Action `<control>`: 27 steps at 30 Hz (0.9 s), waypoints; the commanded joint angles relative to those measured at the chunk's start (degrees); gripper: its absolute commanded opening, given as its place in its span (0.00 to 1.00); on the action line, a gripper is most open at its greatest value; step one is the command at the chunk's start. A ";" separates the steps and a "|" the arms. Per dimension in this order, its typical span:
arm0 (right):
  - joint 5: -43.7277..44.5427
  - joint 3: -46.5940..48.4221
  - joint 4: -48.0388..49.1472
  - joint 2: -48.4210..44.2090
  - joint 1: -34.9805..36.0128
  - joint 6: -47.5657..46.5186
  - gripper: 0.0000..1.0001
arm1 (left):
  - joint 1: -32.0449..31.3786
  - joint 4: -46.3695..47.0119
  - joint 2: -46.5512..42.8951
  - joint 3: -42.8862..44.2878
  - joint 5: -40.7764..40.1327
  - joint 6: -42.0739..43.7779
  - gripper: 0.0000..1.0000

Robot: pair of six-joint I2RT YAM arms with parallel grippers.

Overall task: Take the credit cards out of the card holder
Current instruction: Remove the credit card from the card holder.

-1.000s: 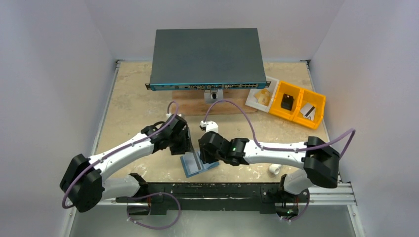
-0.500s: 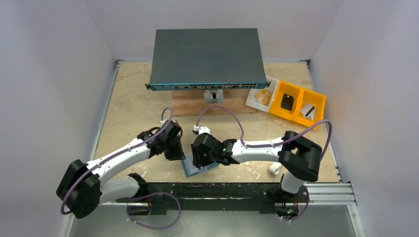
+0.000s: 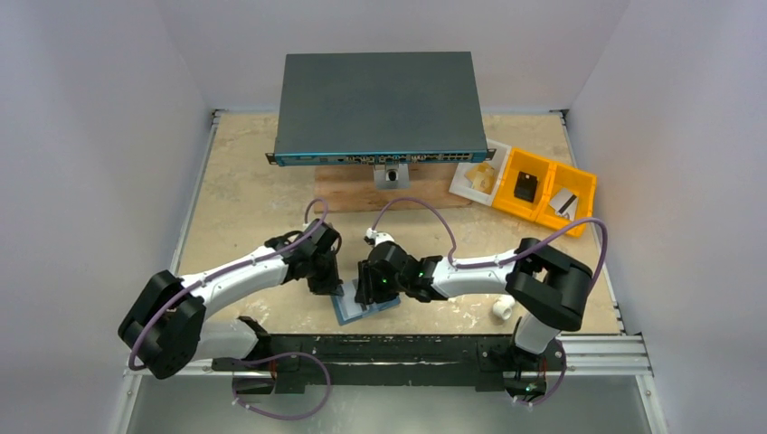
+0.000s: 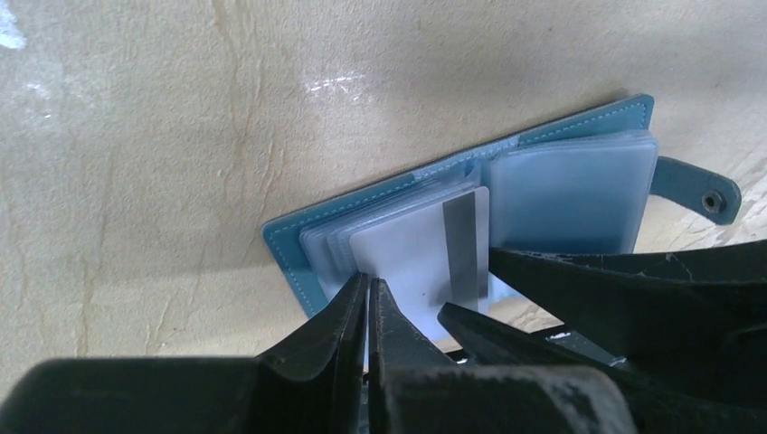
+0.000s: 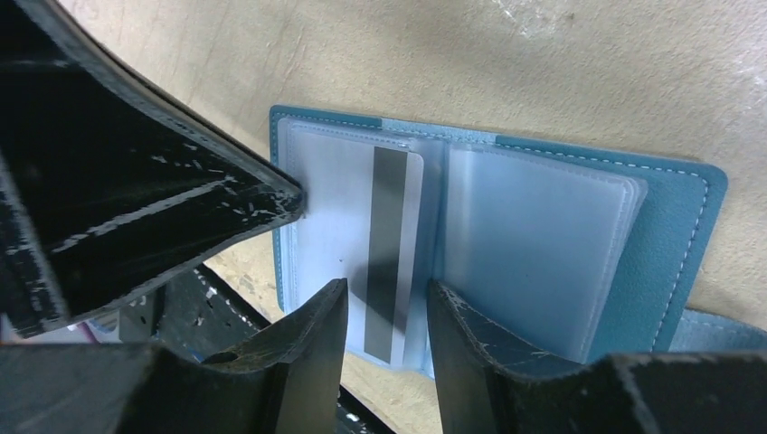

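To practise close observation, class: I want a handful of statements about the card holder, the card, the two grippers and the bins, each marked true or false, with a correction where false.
1. The card holder lies open on the table. True.
2. The left gripper is wide open. False: its jaws are shut, with the tips at the edge of the credit card.
3. The credit card is pale with a dark stripe. True.
4. The right gripper is shut. False: its fingers stand apart, one on either side of the stripe.
5. The yellow bins stand at the table's far left. False: they are at its far right.
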 commanded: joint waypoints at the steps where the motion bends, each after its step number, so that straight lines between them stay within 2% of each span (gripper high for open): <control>1: -3.78 -1.47 4.76 -0.70 -0.16 1.42 0.37 | -0.05 3.25 2.16 0.81 1.75 0.97 0.03; 9: -9.05 -4.86 11.50 -1.00 -2.76 3.74 0.36 | -0.37 4.03 6.12 1.93 2.03 1.44 0.01; 14: -15.04 -11.59 20.36 -2.76 -8.05 6.84 0.36 | -0.37 3.94 7.49 1.76 1.74 1.36 0.01; 24: -24.22 -20.81 41.53 -0.48 -12.39 16.19 0.36 | -0.29 3.33 10.52 1.22 1.11 0.75 0.00; 27: -25.59 -22.13 46.17 1.26 -13.03 18.54 0.33 | -0.28 3.21 10.52 1.20 0.96 0.78 0.00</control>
